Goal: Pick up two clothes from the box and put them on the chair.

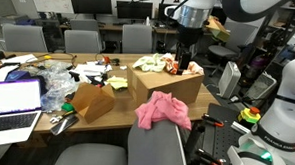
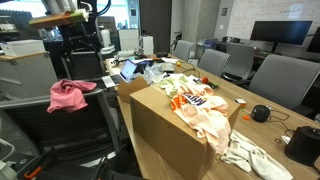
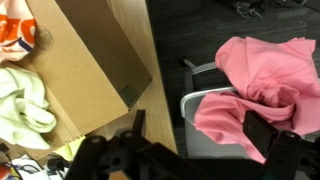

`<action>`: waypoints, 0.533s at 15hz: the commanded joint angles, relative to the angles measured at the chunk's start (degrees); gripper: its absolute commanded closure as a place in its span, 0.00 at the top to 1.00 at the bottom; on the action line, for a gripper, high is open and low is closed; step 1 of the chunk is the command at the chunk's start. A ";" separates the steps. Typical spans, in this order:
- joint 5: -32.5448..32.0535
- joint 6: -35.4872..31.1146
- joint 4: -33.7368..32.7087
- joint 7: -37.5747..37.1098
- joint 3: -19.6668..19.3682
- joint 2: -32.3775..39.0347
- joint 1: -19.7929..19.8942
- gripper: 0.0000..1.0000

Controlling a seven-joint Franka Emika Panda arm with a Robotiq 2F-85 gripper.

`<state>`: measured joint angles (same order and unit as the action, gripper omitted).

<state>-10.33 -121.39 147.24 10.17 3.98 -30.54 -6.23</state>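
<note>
The bright pink soft garment is draped over the top of the tall rounded backrest of the big grey office chair, and in both exterior views it hangs in a loose bunch. In the wrist view I see it crumpled on the grey fabric, off to the right. My gripper hovers with its fingers spread wide. Nothing is held between them, and they look clear of the cloth.

The pale peach garment with large orange-and-navy lettering is on the large brown cardboard box, spread across its closed top. A pale yellow-green cloth lies just beside it at the far end. That cloth rests on the box. The box stands at the tabletop's edge, close to the chair.

Further along the tabletop a smaller brown cardboard box stands near the large one, and an open laptop sits beyond it. Smaller grey chairs with squarish backs line the far side.
</note>
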 commanded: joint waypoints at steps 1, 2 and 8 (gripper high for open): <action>-1.50 0.23 -2.03 -2.31 -2.55 1.33 4.33 1.00; -1.75 -0.04 -2.53 -3.00 -3.31 2.46 5.78 1.00; -3.87 -1.98 -6.64 -8.05 -7.63 11.36 13.62 1.00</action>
<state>-12.49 -122.30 144.57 5.79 -2.06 -24.91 4.53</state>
